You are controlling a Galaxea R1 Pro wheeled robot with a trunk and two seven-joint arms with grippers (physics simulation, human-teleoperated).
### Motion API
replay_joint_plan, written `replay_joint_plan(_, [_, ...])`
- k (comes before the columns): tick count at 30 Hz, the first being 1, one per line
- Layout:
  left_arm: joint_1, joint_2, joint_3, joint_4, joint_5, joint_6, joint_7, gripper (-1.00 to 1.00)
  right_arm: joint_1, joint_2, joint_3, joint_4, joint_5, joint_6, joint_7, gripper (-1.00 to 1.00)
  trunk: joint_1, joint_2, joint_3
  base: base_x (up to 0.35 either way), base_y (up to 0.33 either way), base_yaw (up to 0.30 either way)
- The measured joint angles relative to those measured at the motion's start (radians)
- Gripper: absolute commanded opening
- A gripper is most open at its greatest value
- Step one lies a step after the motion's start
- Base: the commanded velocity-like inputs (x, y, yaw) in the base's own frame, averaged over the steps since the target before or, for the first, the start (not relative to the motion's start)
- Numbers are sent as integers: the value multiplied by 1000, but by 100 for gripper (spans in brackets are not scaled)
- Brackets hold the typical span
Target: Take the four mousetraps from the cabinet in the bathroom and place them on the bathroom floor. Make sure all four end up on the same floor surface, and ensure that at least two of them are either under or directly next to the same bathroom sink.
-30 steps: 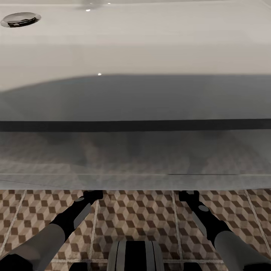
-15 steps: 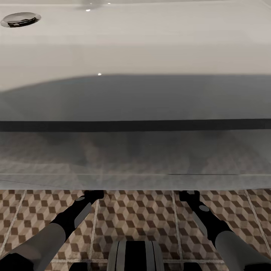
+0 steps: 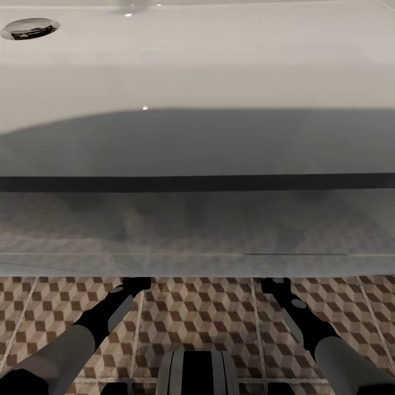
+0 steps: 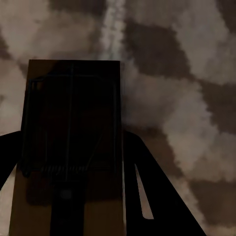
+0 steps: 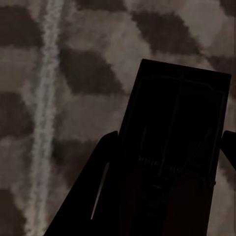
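The wide white rectangular sink spans twelve o'clock, its chrome drain at eleven. The cube-patterned tiled bathroom floor lies below at six. Both arms reach under the sink's front edge, left at seven, right at five.

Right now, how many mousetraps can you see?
2. One mousetrap sits between the left gripper's fingers, over the tiled floor. The other mousetrap is in the right gripper. More may be hidden.

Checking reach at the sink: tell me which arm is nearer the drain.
Left. The left arm runs under the sink's front edge on the drain's side; the right arm goes under farther along, away from the drain.
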Motion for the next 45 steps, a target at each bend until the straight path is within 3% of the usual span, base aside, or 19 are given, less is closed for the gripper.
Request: replay_joint_plan(45, [0, -6, 0, -3, 0, 0, 2, -100, -15, -10, -5, -1, 0, 33, -15, -100, 0, 0, 0, 0, 0, 0])
